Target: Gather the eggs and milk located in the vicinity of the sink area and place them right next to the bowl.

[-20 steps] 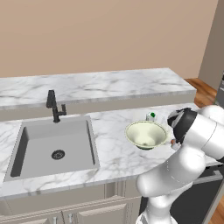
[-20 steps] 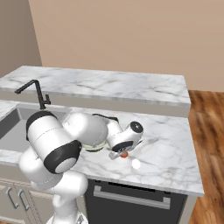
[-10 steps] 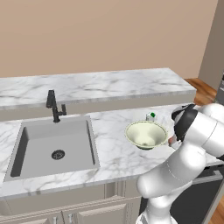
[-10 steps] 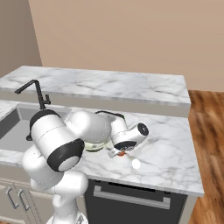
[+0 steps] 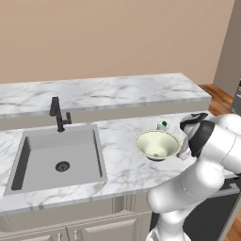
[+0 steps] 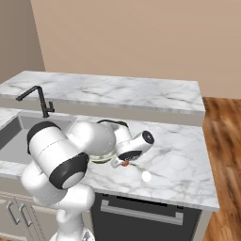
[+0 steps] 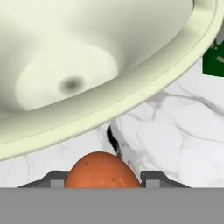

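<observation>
Jaws clamped on the orange-brown egg (image 7: 102, 170), bowl (image 7: 131, 94) rim just ahead (milk (image 7: 214, 61) beyond it), white egg (image 6: 146, 176) on the bench (image 6: 188, 160) nearby.

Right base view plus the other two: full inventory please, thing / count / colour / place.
bowl: 1, pale cream-green, counter right of sink
milk: 1, white with green cap, behind bowl
brown egg: 1, orange-brown, between the finger tips, beside bowl
white egg: 1, white, counter near front edge
sink: 1, grey, recessed at left
faucet: 1, black, behind sink
counter: 1, white marble
gripper: 1, shut on brown egg
</observation>
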{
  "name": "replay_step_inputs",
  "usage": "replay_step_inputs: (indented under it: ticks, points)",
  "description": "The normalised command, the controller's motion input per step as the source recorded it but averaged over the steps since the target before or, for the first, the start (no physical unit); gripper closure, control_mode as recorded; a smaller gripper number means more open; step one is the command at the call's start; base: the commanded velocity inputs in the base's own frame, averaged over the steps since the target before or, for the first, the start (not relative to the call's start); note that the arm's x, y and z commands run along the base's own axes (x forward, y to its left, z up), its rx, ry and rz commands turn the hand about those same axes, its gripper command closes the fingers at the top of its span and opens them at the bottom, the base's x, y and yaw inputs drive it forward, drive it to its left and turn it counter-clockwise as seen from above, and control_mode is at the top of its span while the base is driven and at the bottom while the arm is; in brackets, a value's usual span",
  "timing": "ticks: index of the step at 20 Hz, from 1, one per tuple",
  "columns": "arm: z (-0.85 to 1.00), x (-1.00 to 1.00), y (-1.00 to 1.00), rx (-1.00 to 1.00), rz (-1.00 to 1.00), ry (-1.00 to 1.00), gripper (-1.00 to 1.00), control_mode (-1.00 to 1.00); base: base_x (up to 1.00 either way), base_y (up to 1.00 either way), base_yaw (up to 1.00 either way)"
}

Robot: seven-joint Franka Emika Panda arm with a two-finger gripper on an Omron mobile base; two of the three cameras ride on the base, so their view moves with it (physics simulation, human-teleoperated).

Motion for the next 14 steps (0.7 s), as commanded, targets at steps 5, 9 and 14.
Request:
replay_step_inputs:
  ticks: [5, 9, 14]
  points:
    - [-0.05, 0.0, 0.0, 0.0, 0.0, -0.03, -1.0, -1.0, 0.0, 0.0, 0.0]
    - [-0.06, 0.0, 0.0, 0.0, 0.0, -0.02, -1.0, -1.0, 0.0, 0.0, 0.0]
    - [0.0, -0.02, 0.0, 0.0, 0.0, -0.07, -1.0, -1.0, 0.0, 0.0, 0.0]
